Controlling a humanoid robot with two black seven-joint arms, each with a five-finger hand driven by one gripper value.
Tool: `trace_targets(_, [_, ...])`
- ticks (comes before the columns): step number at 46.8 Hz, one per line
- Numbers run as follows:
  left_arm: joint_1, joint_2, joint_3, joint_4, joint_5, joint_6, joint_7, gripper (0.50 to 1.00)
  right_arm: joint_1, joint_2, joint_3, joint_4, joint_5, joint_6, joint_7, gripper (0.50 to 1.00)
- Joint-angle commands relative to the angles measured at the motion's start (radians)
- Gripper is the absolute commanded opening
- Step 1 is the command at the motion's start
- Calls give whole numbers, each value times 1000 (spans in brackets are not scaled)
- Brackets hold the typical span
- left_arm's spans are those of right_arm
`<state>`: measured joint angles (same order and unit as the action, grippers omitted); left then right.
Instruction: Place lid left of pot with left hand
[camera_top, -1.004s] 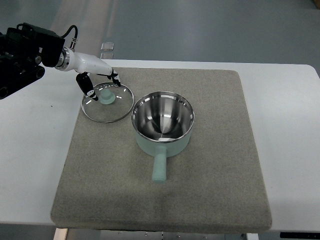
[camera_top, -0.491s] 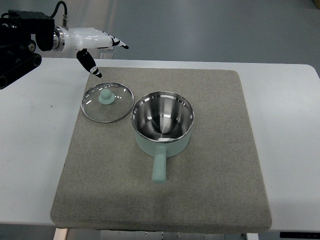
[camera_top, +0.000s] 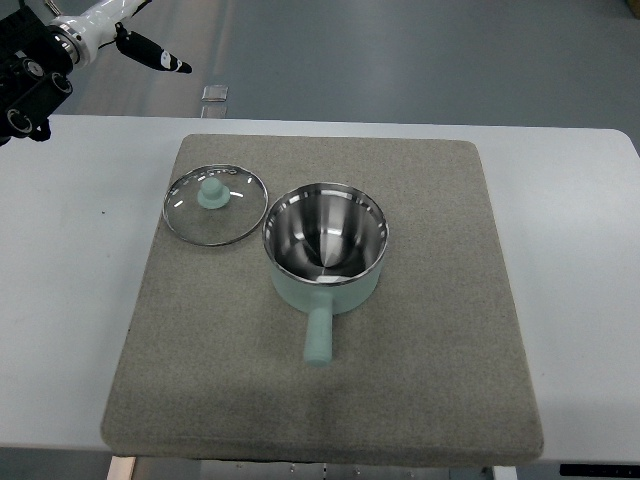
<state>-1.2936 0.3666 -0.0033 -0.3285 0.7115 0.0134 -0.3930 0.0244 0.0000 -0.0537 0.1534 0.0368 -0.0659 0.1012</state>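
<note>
Round glass lid w/ steel rim and mint-green knob (camera_top: 214, 203) lies flat, knob up, on the grey felt mat (camera_top: 430, 380) over the white worktop (camera_top: 60, 300). It sits just beside the mint-green saucepan w/ shiny steel interior (camera_top: 325, 245), on the pan's left and a bit toward the far edge; rims look nearly touching, can't tell if they actually meet. Pan handle (camera_top: 319, 335) points toward the near edge, so its long axis runs near-far and stays clear of the lid.

Key relation: lid lies well apart from the left hand (camera_top: 125, 35), down and right of it in the top view, toward the mat centre. Left hand is up at the top-left corner, beyond the worktop's far edge, white shell w/ black-tipped fingers (camera_top: 160, 57). Fingers look extended/spread, nothing between them, touching nothing, so the hand is empty and loose. Only a couple of fingers show; rest is cropped by the frame edge.

Right arm/hand: not visible anywhere.

Judgement: lid already rests left of the pot w/ no hand on it, so placement looks done; what's left is prob just clearing the arm. If a re-grasp were needed, the left hand is the only one in view and would have to come down-right to the knob. Low risk: lid is flat and stable on the felt.

Small clear object (camera_top: 214, 92) on the floor past the worktop, too small to ID.
</note>
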Motion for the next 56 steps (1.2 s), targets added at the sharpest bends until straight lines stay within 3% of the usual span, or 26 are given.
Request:
trace_targets(1, [4,-2,-3,3,-148,0,0,992,0,0,0,0,0,0,0,923])
trace_targets(11, [54,-29,-7,11,-622,16,8,992,0,0,0,0,0,0,0,921])
trace_targets(18, [76,-74,-9,68,-843,28,115,992,0,0,0,0,0,0,0,921])
trace_targets(27, [100,-94,-130,78,-981,45,195,988,0,0,0,0,0,0,0,921])
trace_targets(32, [137,-107,-208,75,-980,2,189,988,0,0,0,0,0,0,0,921])
trace_targets(39, [186,-112,-339,82,-969,-157,125,986,0,0,0,0,0,0,0,921])
trace_targets(56, [244,-196,-445,131,-969,-184,103,986,0,0,0,0,0,0,0,921])
